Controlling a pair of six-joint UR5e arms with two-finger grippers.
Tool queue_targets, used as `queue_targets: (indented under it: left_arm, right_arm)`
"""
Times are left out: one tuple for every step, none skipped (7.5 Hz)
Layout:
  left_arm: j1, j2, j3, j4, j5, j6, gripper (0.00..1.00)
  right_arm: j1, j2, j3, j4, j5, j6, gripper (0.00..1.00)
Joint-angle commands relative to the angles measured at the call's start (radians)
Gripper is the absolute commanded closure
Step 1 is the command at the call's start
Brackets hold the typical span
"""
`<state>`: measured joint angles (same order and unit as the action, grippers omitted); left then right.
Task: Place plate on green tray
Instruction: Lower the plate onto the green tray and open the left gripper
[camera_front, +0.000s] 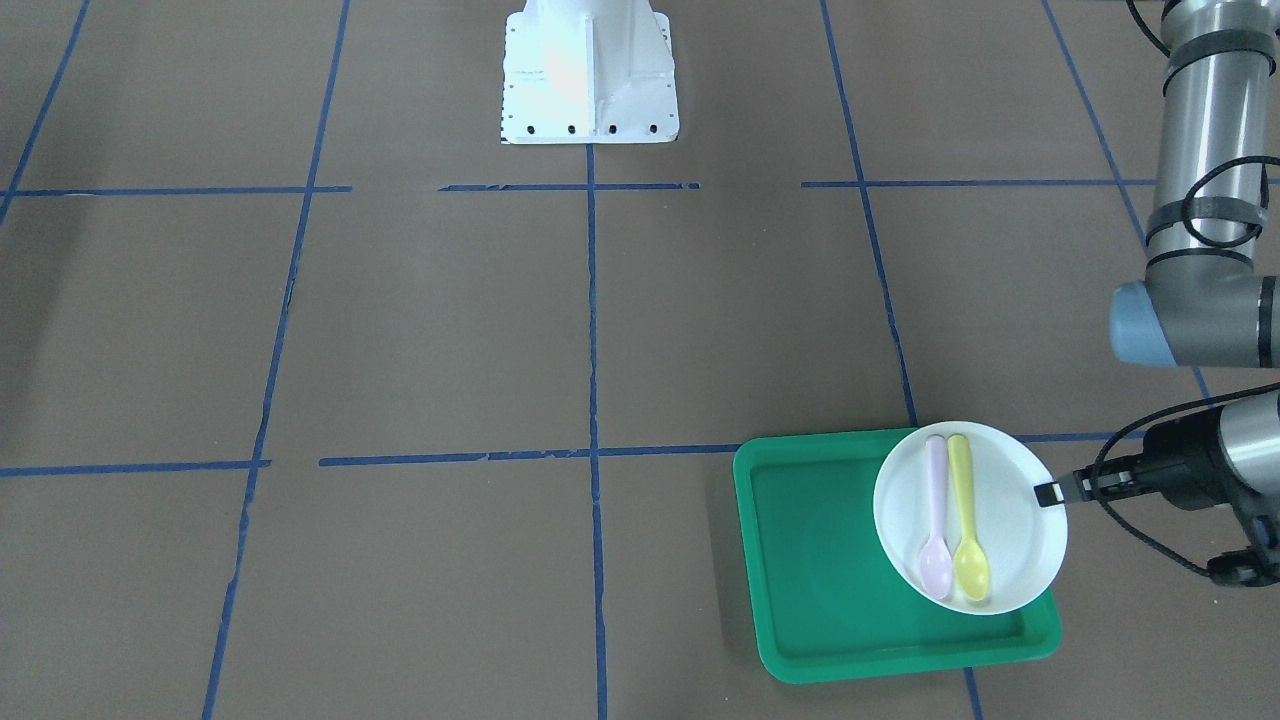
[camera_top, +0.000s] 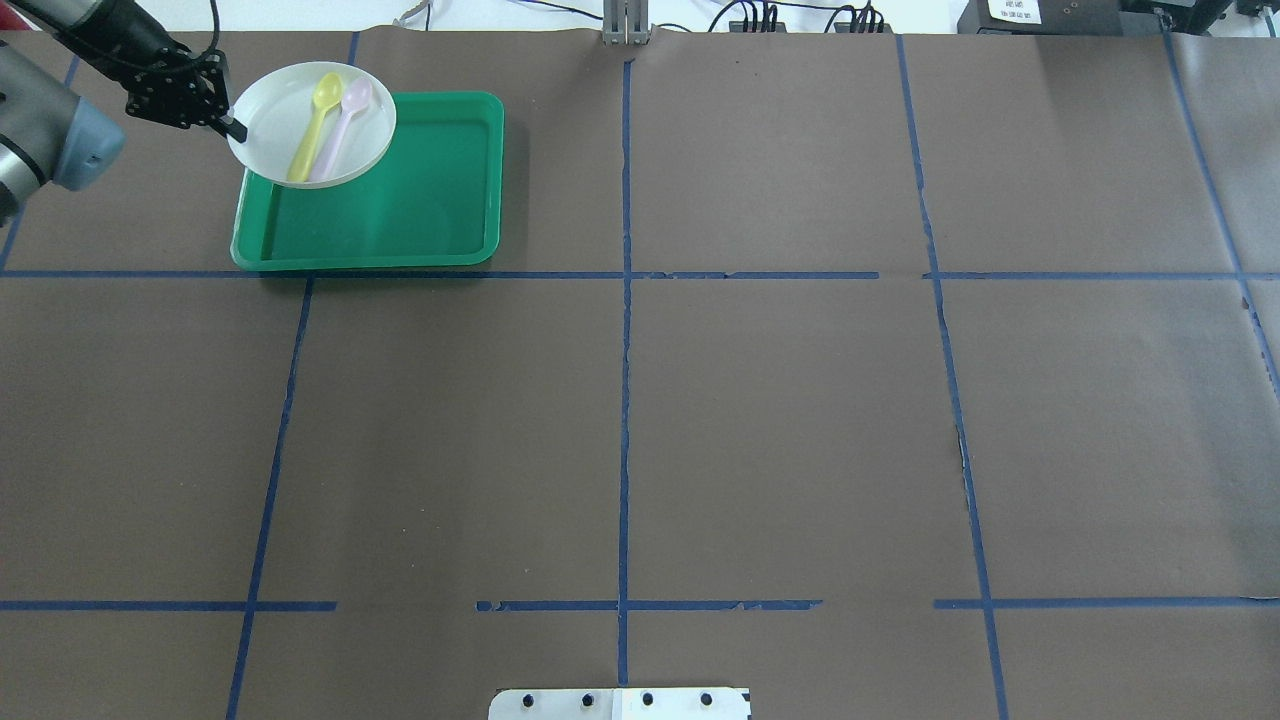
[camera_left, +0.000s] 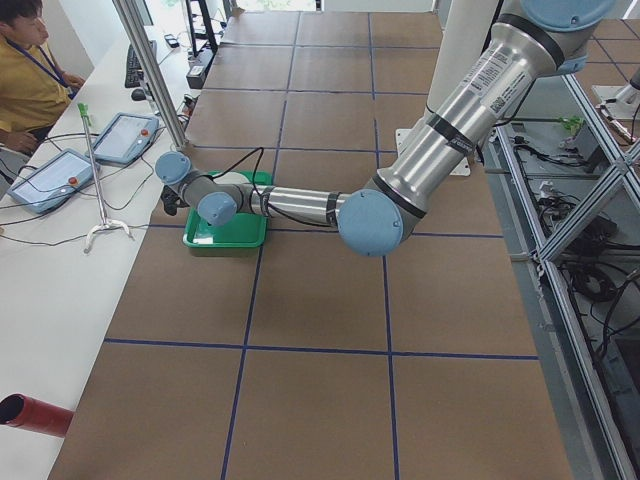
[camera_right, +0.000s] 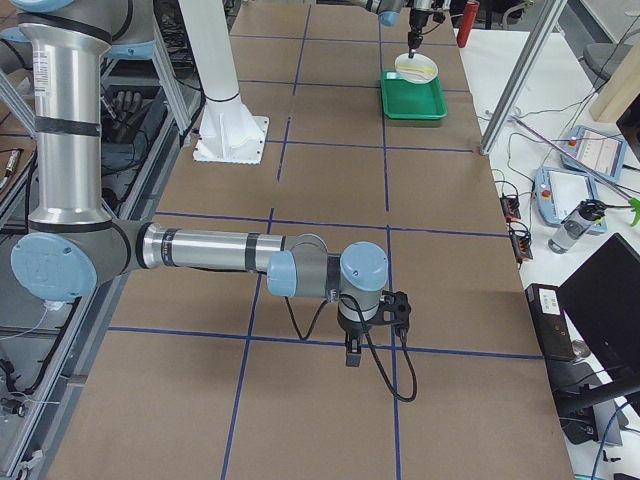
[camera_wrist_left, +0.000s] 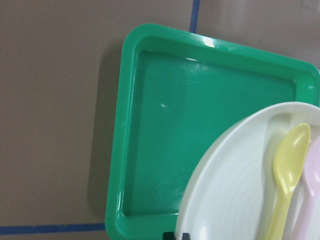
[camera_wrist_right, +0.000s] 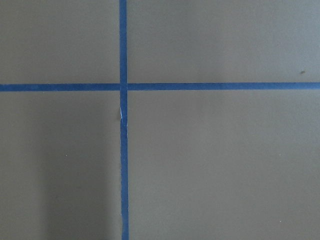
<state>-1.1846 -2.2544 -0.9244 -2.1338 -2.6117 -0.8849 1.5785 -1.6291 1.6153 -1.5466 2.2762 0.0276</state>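
Observation:
The white plate (camera_front: 970, 515) bears a pink spoon (camera_front: 936, 530) and a yellow spoon (camera_front: 965, 530) side by side. My left gripper (camera_front: 1050, 492) is shut on the plate's rim and holds it over one corner of the green tray (camera_front: 820, 560), overhanging the tray's rim. In the overhead view the plate (camera_top: 310, 125) covers the far left corner of the tray (camera_top: 420, 190). In the left wrist view the plate (camera_wrist_left: 240, 190) fills the lower right above the tray (camera_wrist_left: 165, 125). My right gripper (camera_right: 352, 355) hangs low over bare table far from the tray; it is wide open.
The white robot base (camera_front: 590, 75) stands at the table's robot side. Blue tape lines (camera_top: 625, 300) grid the brown table. A person (camera_left: 25, 70) sits at a side desk with tablets (camera_left: 125, 135) beyond the tray's end of the table.

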Motion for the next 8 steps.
queue_targets:
  left_arm:
    - [0.054,-0.019,0.055,-0.095,0.075,-0.16,1.0]
    - [0.074,-0.021,0.068,-0.156,0.125,-0.246,1.0]
    - [0.085,-0.022,0.082,-0.211,0.177,-0.323,1.0]
    - [0.091,-0.024,0.088,-0.234,0.196,-0.342,1.0]
    - [0.095,-0.024,0.088,-0.235,0.197,-0.342,1.0]
    - [0.111,-0.022,0.087,-0.241,0.211,-0.342,0.51]
    - [0.12,-0.018,0.082,-0.27,0.226,-0.341,0.15]
    - [0.118,-0.011,0.073,-0.278,0.226,-0.339,0.01]
  right_arm:
    - [0.0,0.0,0.0,0.0,-0.001,0.0,0.0]
    - [0.0,0.0,0.0,0.0,0.0,0.0,0.0]
    - [0.0,0.0,0.0,0.0,0.0,0.0,0.0]
    - [0.0,0.0,0.0,0.0,0.0,0.0,0.0]
    - [0.0,-0.001,0.0,0.0,-0.001,0.0,0.0]
    - [0.0,0.0,0.0,0.0,0.0,0.0,0.0]
    - [0.0,0.0,0.0,0.0,-0.001,0.0,0.0]
    - [0.0,0.0,0.0,0.0,0.0,0.0,0.0]
